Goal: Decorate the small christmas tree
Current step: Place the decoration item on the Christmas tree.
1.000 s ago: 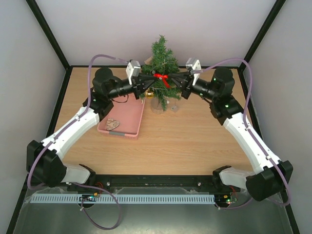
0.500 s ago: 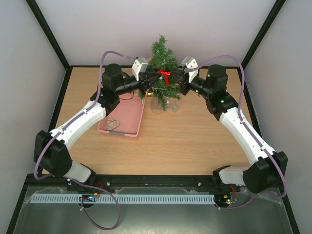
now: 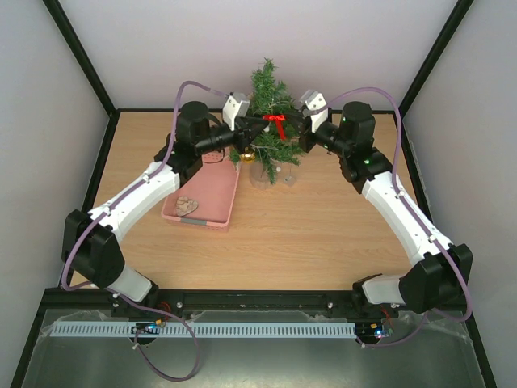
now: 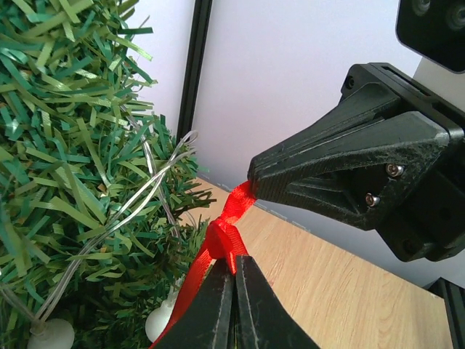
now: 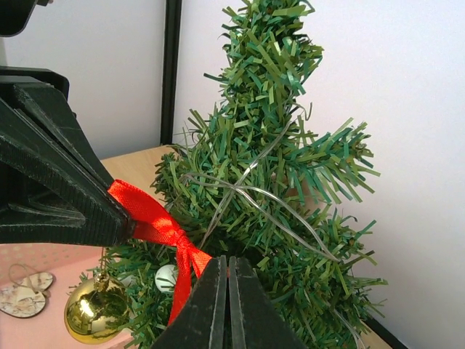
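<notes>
The small christmas tree (image 3: 268, 121) stands at the back middle of the table, dark green with a clear wire strand on it. A red ribbon bow (image 3: 275, 122) sits against its upper branches. My left gripper (image 3: 260, 125) is shut on one side of the bow (image 4: 227, 236). My right gripper (image 3: 289, 123) is shut on the other side of the bow (image 5: 156, 225). The tree fills the right wrist view (image 5: 276, 182) and the left of the left wrist view (image 4: 73, 182). A gold bauble (image 5: 93, 311) and a white ball (image 5: 166, 278) hang in the lower branches.
A pink basket (image 3: 206, 194) lies left of the tree with a pale heart-shaped ornament (image 3: 187, 205) in it. Black frame posts stand at the back corners. The back wall is close behind the tree.
Both arms have reached further back and up, carrying the red bow higher along the tree. Both grippers stay shut on it.
</notes>
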Robot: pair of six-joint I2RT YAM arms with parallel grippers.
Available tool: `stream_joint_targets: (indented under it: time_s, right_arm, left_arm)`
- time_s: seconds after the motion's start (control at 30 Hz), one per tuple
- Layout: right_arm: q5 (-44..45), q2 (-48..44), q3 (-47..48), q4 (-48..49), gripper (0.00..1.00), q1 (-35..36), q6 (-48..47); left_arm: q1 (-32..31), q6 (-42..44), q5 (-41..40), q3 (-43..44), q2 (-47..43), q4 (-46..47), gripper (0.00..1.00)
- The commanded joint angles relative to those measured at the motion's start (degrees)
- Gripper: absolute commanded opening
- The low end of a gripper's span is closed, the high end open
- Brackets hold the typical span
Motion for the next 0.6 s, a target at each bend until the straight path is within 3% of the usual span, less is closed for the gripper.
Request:
stream_joint_targets:
  time_s: [0.0,0.57]
  right_arm:
    - [0.1,-0.1,2.4,-0.7,0.02,-0.3,-2.0]
    - [4.2,-1.3,3.6,-4.9,0.02,-0.3,-5.5]
  left_arm:
    - [-0.5,-0.4,-0.4,1.6,-0.9,-0.3,0.03]
    - [-1.4,-9.7,2.0,0.2,-0.8,2.6,0.02]
